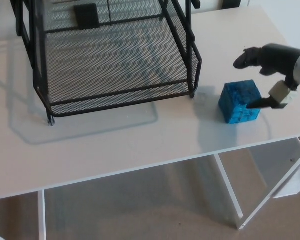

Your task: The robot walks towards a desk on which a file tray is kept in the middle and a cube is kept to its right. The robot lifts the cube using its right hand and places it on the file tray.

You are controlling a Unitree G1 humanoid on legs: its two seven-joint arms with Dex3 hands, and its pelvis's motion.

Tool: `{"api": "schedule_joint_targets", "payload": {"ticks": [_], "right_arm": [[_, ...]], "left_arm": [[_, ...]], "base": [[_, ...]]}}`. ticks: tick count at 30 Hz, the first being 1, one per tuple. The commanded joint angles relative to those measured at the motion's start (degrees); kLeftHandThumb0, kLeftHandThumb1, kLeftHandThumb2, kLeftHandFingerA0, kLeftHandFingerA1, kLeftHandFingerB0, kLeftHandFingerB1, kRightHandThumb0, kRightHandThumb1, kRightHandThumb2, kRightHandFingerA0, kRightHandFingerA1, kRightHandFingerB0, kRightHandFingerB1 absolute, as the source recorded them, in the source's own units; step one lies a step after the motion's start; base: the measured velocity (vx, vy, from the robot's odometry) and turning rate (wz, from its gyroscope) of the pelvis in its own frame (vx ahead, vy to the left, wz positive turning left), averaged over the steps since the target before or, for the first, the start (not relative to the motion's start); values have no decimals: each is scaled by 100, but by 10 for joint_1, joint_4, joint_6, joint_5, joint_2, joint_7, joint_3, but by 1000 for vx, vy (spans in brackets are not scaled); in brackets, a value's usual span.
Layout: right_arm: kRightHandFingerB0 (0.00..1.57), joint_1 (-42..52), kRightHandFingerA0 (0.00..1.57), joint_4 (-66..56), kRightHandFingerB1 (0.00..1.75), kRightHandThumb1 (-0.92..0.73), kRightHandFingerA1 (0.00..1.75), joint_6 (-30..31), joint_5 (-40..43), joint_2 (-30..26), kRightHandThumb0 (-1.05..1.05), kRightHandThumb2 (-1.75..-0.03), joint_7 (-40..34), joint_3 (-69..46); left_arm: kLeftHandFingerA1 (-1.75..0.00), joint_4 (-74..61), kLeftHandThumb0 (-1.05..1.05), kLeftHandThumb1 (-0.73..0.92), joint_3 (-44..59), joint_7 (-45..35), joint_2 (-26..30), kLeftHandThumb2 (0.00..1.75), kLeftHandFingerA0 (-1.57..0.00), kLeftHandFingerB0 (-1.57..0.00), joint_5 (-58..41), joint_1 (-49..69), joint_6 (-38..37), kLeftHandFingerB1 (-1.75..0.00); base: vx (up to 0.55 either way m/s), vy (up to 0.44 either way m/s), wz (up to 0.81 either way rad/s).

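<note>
The right hand (276,62) comes in from the right side. Its fingers (247,58) are spread wide and hold nothing. The two top fingers point out over the desk (139,142), up in the air. The thumb (257,104) is lower down. Its tip looks to touch the right side of the cube (239,102), near the top edge.

The cube is blue. It sits flat on the desk, below the top fingers and a bit to their left. Only its right part is close to the fingers.

The tray (119,97) is well off to the left of the fingers, past the cube. It is black and made of wire mesh. It has one shelf down low and another higher up. The cube is outside the tray. It is near the tray's front right leg but does not touch it.

A small dark square thing (86,15) shows at the back of the tray. I cannot tell what it is or which shelf it is on.
</note>
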Motion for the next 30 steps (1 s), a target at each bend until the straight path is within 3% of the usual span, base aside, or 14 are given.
{"api": "schedule_joint_targets", "payload": {"ticks": [1,2,3,4,5,6,12,13,17,19,20,23,24,30], "right_arm": [[11,29,16,-19,40,-41,52,3,-9,-4,-65,-76,11,-11],[11,31,16,-12,39,-40,50,1,-7,0,-64,-75,10,-12],[16,42,16,-17,28,-51,42,-3,-10,-2,-61,-55,7,-11],[17,45,17,-14,28,-50,43,-3,-12,3,-61,-55,2,-11],[17,52,16,-18,29,-49,43,2,-13,3,-62,-55,0,-12],[0,59,2,-21,49,-28,52,5,-15,2,-36,-88,2,-11],[0,90,1,-25,49,-29,51,11,-42,-2,-36,-89,-2,12],[15,95,15,-22,30,-50,40,10,-40,1,-58,-56,-5,11],[16,129,34,-36,40,-42,69,-9,-58,-3,-65,-75,-44,19],[29,151,39,-40,31,-49,54,-38,-37,0,-47,-56,-75,-4],[28,163,46,-38,46,-41,60,-57,-24,6,-51,-77,-86,-16],[36,176,60,-38,50,-45,65,-87,-36,9,-54,-82,-117,-20],[43,176,66,-38,37,-58,56,-86,-40,14,-51,-58,-121,-19],[57,192,72,-41,46,-58,71,-123,-52,21,-49,-57,-180,-19]], "left_arm": [[-64,2,-62,92,-5,7,10,68,-40,-22,6,-3,-19,-48],[-63,0,-62,92,-6,4,11,70,-40,-22,5,-1,-20,-49],[-65,1,-65,74,-1,2,6,101,-37,-19,-2,-2,-17,-54],[-63,6,-64,92,-1,3,6,67,-40,-21,-2,-3,-22,-48],[-65,3,-64,92,-1,4,5,67,-41,-24,-2,-1,-24,-50],[-63,7,-65,92,-4,5,6,68,-41,-24,2,-2,-29,-49],[-61,4,-65,92,-18,6,11,69,-39,-22,14,3,-30,-47],[-61,10,-66,91,-19,10,11,69,-41,-23,15,-1,-27,-47],[-63,2,-65,92,-21,6,7,68,-41,-22,10,9,-31,-46],[-61,8,-64,91,-17,14,2,67,-39,-23,6,6,-31,-46],[-61,10,-63,90,-10,17,-2,67,-38,-23,-1,6,-36,-46],[-62,4,-65,88,-10,24,-3,68,-40,-25,1,13,-46,-47],[-64,-1,-65,88,-7,27,-4,67,-42,-26,-1,16,-45,-48],[-71,-28,-60,86,2,42,-15,67,-45,-29,-6,25,-40,-51]], "base": [[0,0,0],[0,0,0],[0,0,0],[0,0,0],[0,0,0],[0,0,0],[0,0,0],[0,0,0],[0,0,0],[0,0,0],[0,0,0],[0,0,0],[0,0,0],[0,0,0]]}}
